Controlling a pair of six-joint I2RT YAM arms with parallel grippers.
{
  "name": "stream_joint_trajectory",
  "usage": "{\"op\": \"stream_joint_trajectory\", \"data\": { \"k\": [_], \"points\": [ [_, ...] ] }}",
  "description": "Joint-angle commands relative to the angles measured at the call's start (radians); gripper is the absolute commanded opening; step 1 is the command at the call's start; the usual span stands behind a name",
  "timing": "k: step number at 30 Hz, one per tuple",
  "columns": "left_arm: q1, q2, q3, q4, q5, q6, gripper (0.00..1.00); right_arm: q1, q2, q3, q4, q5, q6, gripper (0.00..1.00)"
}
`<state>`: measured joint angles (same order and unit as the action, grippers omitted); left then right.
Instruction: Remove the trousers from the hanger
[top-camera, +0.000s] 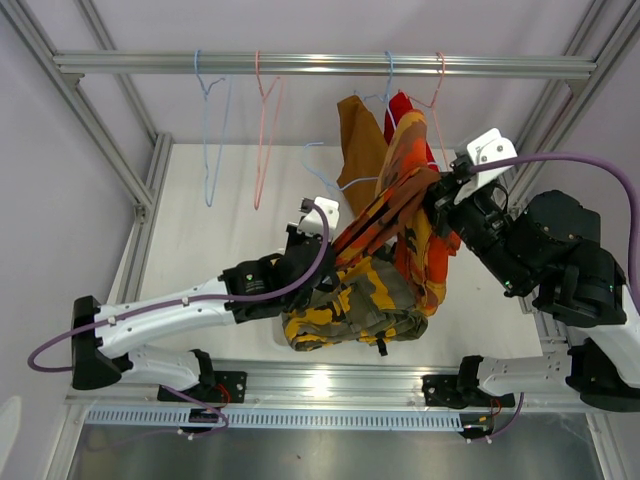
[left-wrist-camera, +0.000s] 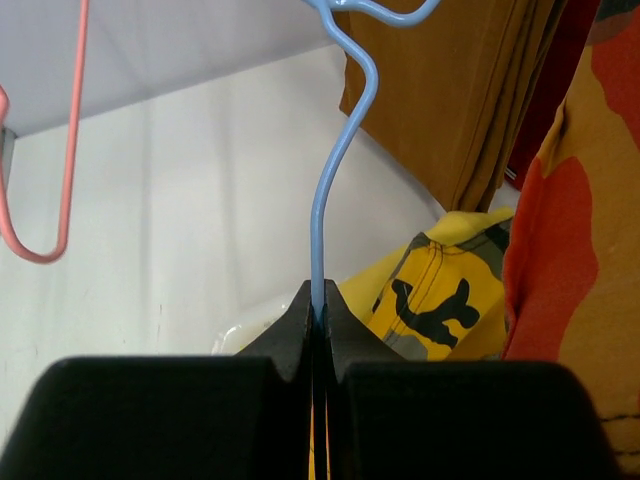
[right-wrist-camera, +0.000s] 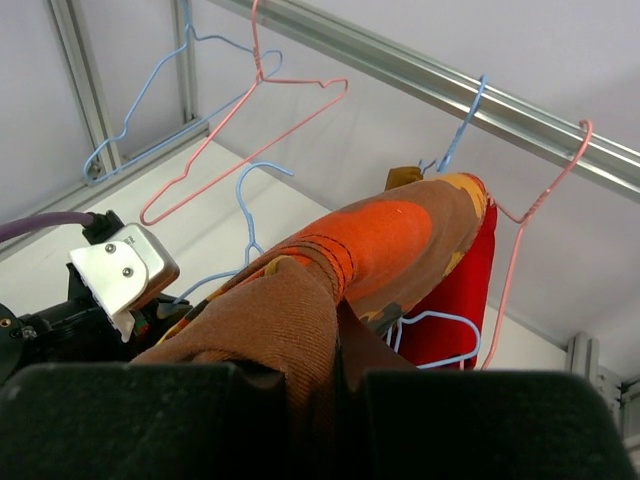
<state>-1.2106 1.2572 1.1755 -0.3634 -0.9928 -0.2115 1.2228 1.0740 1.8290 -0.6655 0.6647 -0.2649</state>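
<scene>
The orange-red patterned trousers (top-camera: 410, 215) drape over a blue hanger (top-camera: 322, 160) held off the rail, between my two arms. My left gripper (top-camera: 318, 235) is shut on that blue hanger's wire (left-wrist-camera: 320, 240). My right gripper (top-camera: 440, 190) is shut on the orange-red patterned trousers (right-wrist-camera: 400, 235), gripping a brown-orange fold. The plain brown trousers (top-camera: 358, 135) and plain red trousers (top-camera: 400, 108) hang on the rail behind. The camouflage trousers (top-camera: 355, 305) lie heaped on the table near the front. The plain yellow pair is partly visible beneath them.
An empty blue hanger (top-camera: 208, 130) and an empty pink hanger (top-camera: 262, 130) hang on the rail (top-camera: 320, 64) at left. Another pink hanger (right-wrist-camera: 535, 200) hangs beside the red trousers. Aluminium frame posts (top-camera: 120, 140) border the white table.
</scene>
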Motion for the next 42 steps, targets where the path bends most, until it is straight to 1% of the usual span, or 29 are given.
{"op": "stream_joint_trajectory", "data": {
  "k": [1,6,8,10,13,17,20,24,30,35,37,39,40,41,42],
  "points": [
    [-0.006,0.013,-0.059,-0.212,-0.041,-0.02,0.01,0.0,-0.075,0.07,0.316,0.024,-0.008,0.0],
    [-0.013,0.028,-0.066,-0.253,-0.044,-0.061,0.01,-0.002,-0.042,0.11,0.333,0.027,-0.036,0.0],
    [-0.014,0.028,-0.07,-0.284,-0.067,-0.11,0.01,-0.002,-0.011,0.141,0.331,0.027,-0.042,0.0],
    [-0.017,0.028,-0.074,-0.301,-0.061,-0.178,0.01,0.0,0.004,0.157,0.336,0.032,-0.054,0.0],
    [-0.029,0.047,-0.086,-0.331,-0.076,-0.261,0.01,-0.002,0.024,0.168,0.374,0.029,-0.059,0.0],
    [-0.053,0.102,-0.082,-0.414,-0.142,-0.367,0.0,0.0,0.062,0.229,0.382,0.024,-0.048,0.0],
    [-0.067,0.119,-0.077,-0.421,-0.152,-0.431,0.0,-0.002,0.076,0.242,0.385,0.024,-0.033,0.0],
    [-0.089,0.105,-0.074,-0.402,-0.152,-0.465,0.01,-0.002,0.098,0.216,0.386,0.024,-0.017,0.0],
    [-0.136,0.039,-0.088,-0.352,-0.168,-0.467,0.01,-0.008,0.119,0.129,0.434,0.053,-0.005,0.0],
    [-0.176,0.03,-0.109,-0.345,-0.21,-0.457,0.0,-0.026,0.178,0.159,0.446,0.039,0.021,0.0],
    [-0.178,0.053,-0.106,-0.403,-0.234,-0.492,0.01,-0.034,0.216,0.211,0.437,0.035,0.027,0.0],
    [-0.181,0.077,-0.102,-0.459,-0.251,-0.572,0.01,-0.034,0.239,0.245,0.429,0.026,0.03,0.0],
    [-0.182,0.105,-0.096,-0.539,-0.273,-0.615,0.01,-0.032,0.248,0.268,0.431,0.024,0.03,0.0],
    [-0.184,0.122,-0.085,-0.59,-0.282,-0.712,0.01,-0.034,0.26,0.277,0.434,0.023,0.03,0.0],
    [-0.185,0.142,-0.07,-0.647,-0.291,-0.77,0.01,-0.034,0.267,0.285,0.438,0.019,0.03,0.0]
  ]
}}
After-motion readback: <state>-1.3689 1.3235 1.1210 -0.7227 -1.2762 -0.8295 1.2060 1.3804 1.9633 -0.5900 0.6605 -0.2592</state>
